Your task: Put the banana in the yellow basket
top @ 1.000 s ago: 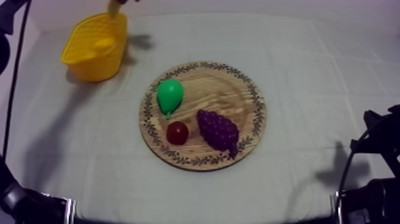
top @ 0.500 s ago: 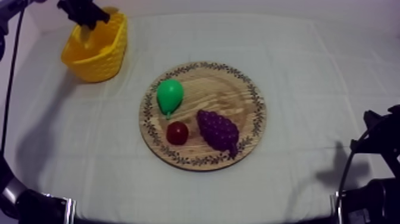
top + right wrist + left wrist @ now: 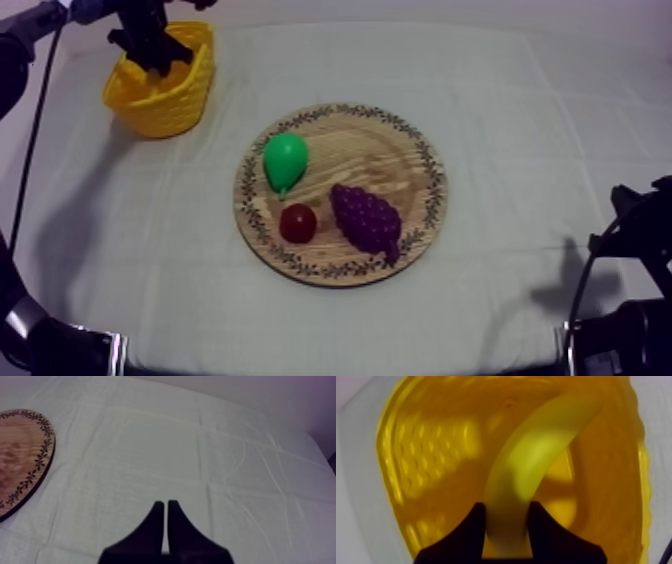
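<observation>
My left gripper [image 3: 152, 55] hangs over the yellow basket [image 3: 165, 100] at the table's far left. In the left wrist view its fingers [image 3: 468, 528] are shut on the banana [image 3: 536, 461], which curves down inside the basket [image 3: 431, 451]. The round wooden board [image 3: 395, 150] lies at the table's middle, holding a green pear [image 3: 285, 160], a small red fruit [image 3: 298, 222] and a bunch of purple grapes [image 3: 366, 218]. My right gripper [image 3: 165, 507] is shut on nothing above the bare cloth, to the right of the board's patterned rim [image 3: 40, 461].
My right arm [image 3: 630, 290] rests low at the table's right edge. The left arm's base [image 3: 60, 350] sits at the lower left. White cloth [image 3: 540, 130] lies open to the right of the board and in front of it.
My left gripper has come down from above the basket's far rim into the basket's mouth with the banana. The board, its fruit and the right arm have not moved.
</observation>
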Motion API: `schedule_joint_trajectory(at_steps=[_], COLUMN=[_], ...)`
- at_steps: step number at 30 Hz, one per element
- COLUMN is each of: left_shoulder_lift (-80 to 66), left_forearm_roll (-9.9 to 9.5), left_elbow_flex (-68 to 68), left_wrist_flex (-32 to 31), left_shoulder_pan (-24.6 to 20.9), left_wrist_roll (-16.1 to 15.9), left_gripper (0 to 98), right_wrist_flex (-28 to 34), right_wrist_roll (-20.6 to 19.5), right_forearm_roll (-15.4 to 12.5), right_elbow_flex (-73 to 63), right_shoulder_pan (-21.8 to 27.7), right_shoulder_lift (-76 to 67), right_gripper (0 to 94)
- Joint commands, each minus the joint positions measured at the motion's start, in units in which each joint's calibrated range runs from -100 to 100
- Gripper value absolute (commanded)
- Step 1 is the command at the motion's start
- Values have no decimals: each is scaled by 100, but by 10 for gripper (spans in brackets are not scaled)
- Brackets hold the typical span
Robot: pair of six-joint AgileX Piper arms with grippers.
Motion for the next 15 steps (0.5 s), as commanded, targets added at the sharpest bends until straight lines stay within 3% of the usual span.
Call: schedule_joint_trajectory(at_steps=[1,15], left_shoulder_lift=[16,-74], left_forearm_roll=[12,136], left_elbow_flex=[-33,-116], left_wrist_flex=[-27,-311], left_shoulder_pan=[1,-106], left_wrist_roll=[-18,17], left_gripper=[303,435], right_wrist_flex=[1,1], right_wrist_roll=[0,0], right_forearm_roll=[1,1], right_elbow_flex=[5,5], right_shoulder_pan=[3,3], right_shoulder_lift=[-5,-5], right_gripper=[4,4])
